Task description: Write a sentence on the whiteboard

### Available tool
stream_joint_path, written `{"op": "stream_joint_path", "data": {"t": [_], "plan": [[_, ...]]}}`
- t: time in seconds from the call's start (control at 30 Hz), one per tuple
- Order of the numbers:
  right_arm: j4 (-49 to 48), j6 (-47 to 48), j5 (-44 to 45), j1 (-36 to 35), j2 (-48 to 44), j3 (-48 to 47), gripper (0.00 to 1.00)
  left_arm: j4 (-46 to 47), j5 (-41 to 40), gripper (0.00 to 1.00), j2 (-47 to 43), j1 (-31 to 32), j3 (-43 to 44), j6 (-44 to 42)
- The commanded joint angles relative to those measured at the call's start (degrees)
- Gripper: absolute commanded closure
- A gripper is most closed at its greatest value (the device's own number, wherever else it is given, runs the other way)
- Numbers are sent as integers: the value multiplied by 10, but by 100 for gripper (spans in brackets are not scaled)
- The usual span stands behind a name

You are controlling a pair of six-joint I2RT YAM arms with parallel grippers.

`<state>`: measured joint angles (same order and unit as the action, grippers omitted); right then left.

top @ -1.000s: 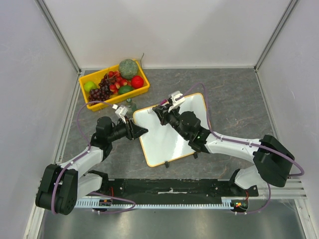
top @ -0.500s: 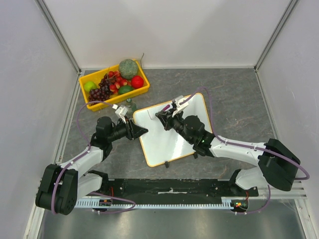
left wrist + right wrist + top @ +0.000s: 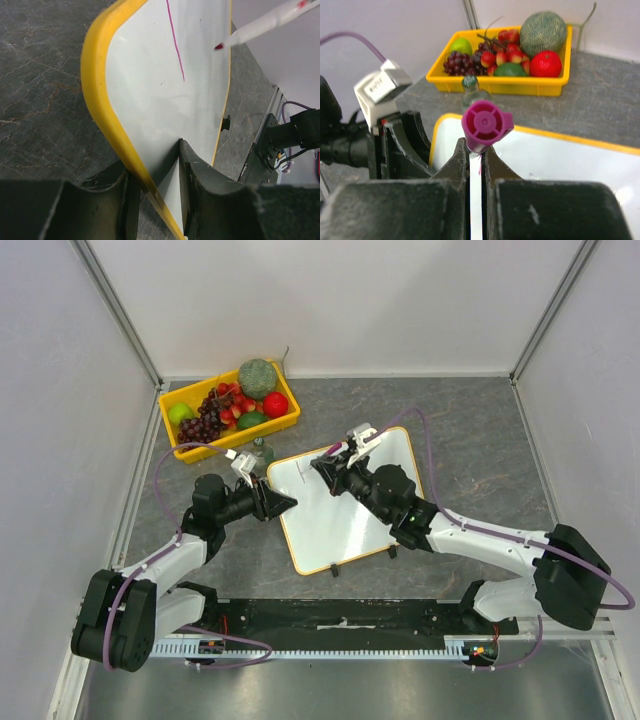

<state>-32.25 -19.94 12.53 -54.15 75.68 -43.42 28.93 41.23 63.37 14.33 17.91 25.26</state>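
Whiteboard (image 3: 330, 525) lying on table centre, left edge pinched by left gripper (image 3: 155, 192), right gripper (image 3: 476, 160) clamped on marker (image 3: 485, 122), tip over board, 1 pink stroke (image 3: 175, 42), fruit tray (image 3: 510, 90) behind.

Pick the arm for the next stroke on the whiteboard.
Right. The right claw is shut on the marker, tip near the whiteboard beside the pink stroke. The left claw is clamped on the yellow frame, holding it.

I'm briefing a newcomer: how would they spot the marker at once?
In the middle lies a yellow-framed whiteboard. Over its far end, the right gripper's fingers pinch the marker: a slim pale barrel with a magenta cap, unlike the round fruit in the tray behind.
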Motion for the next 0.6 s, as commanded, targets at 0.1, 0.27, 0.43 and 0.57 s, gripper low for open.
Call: {"op": "stream_joint_path", "data": {"t": [0.1,0.27,0.43,0.57], "plan": [[-12,29,24,4,24,-81,100,-4,0,98,10,3,-5,-41],[-7,28,21,8,61,-104,100,-4,1,98,10,4,-5,-41],[-14,20,23,10,75,-97,100,-3,3,98,10,4,-5,-40],[-22,20,29,15,81,-90,100,-2,5,98,14,4,-4,-41]]}}
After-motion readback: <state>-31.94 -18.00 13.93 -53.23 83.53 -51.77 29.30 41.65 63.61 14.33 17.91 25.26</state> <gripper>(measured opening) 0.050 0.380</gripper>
